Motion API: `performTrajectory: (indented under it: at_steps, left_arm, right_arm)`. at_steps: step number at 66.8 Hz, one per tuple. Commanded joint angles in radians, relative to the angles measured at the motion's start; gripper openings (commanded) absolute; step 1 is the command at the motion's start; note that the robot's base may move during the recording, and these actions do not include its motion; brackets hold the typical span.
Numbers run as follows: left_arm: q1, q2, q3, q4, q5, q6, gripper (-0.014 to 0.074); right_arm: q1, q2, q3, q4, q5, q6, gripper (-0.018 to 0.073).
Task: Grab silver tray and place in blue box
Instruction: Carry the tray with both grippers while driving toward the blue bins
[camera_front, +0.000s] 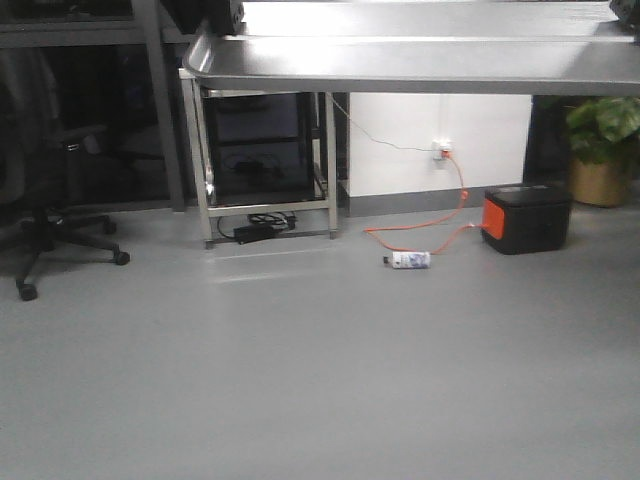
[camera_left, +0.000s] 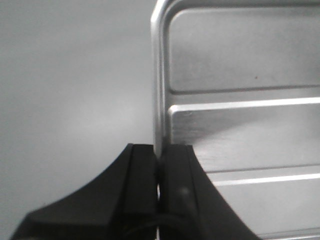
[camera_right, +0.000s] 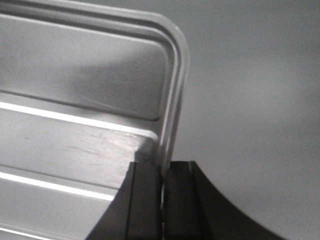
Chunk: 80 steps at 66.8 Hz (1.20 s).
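Front view: grey floor (camera_front: 320, 380) takes most of the frame. The silver tray runs along the top edge, with an office chair (camera_front: 50, 200) left and a black-and-orange power unit (camera_front: 525, 218) right. A claw shows at each end of the tray; no box shows here.

Silver tray (camera_left: 240, 135): fills the right half of the left wrist view. The same tray (camera_right: 75, 135) fills the left half of the right wrist view. It sits between the two arms. Its floor ridges run from claw to claw, so I judge the long axis spans the gap between them.

Left claw (camera_left: 159, 155): clenched on the tray's left rim, one finger outside and one inside.

Right claw (camera_right: 162, 170): clenched on the right rim, below a rounded corner, same pinch. Neither arm is nearer; both carry it.

Blue box: in no view. Which way it lies from the tray cannot be told, and the coming move turns on that.

Hidden or unclear: the backdrop behind the tray is plain blurred grey. I cannot tell whether the tray is lifted or resting. The near part of the tray is cut off in both wrist views.
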Motion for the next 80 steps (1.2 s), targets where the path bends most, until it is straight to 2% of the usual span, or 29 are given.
performTrajectory:
  at_steps: [1,80]
  left_arm:
    - [-0.001,-0.039,-0.028,0.072,0.022,0.019,-0.0105]
    - [-0.001,-0.039,-0.028,0.075,0.020,0.019,-0.0105]
  right_arm:
    - [-0.009,-0.027,-0.036,-0.076,-0.021,-0.018,0.0058]
    - [-0.009,-0.027,-0.036,-0.076,-0.021,-0.018,0.0058]
